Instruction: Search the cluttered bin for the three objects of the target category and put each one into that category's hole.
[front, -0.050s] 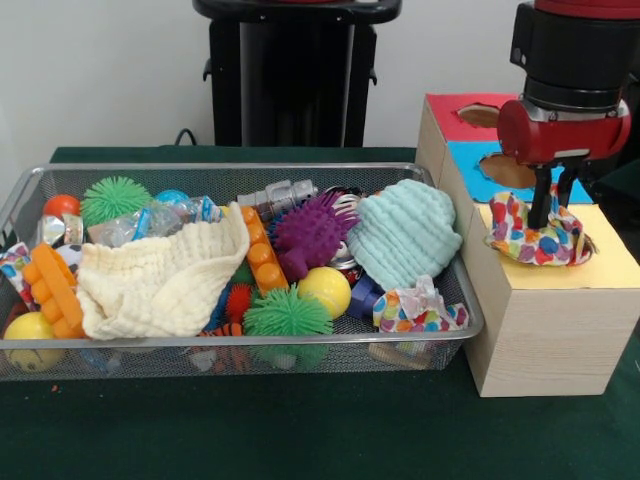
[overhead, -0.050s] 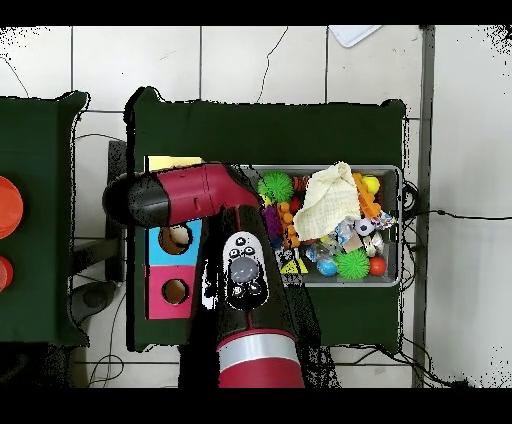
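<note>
A wire mesh bin (front, -0.050s: 20, 200) is seen on the left of the green table (front, -0.050s: 300, 430), filled with clutter. At its left end an orange toy brick (front, -0.050s: 55, 290) is laid beside a yellow ball (front, -0.050s: 28, 327), with a small orange ball (front, -0.050s: 61, 206) and a green spiky ball (front, -0.050s: 113, 198) farther back. A cream cloth (front, -0.050s: 165, 280) is draped over the left middle of the pile. To its right a second green spiky ball (front, -0.050s: 288, 313) is found at the near wall, a yellow ball (front, -0.050s: 325, 290) just beside it, and a purple spiky ball (front, -0.050s: 310, 235) behind them. A mint-green cloth (front, -0.050s: 405, 235) is heaped at the bin's right end, and a polka-dot cloth (front, -0.050s: 420, 310) is lodged in the near right corner.

Right of the bin a wooden box (front, -0.050s: 540, 340) is placed, its top divided into a red panel (front, -0.050s: 450, 118) far back, a blue panel (front, -0.050s: 475, 165) in the middle and a yellow panel (front, -0.050s: 610, 260) nearest; holes are visible in the red and blue panels.

A second polka-dot cloth (front, -0.050s: 535, 235) is bunched on the yellow panel, at its far left part. The gripper (front, -0.050s: 548, 215) is lowered from above into this cloth, with the dark fingers (front, -0.050s: 541, 205) pressed into its folds. Whether the fingers are clenched on the fabric or released cannot be told, since the tips are hidden by it.

In the overhead view the box's yellow panel is largely covered by the red arm (overhead, -0.050s: 200, 195).
</note>
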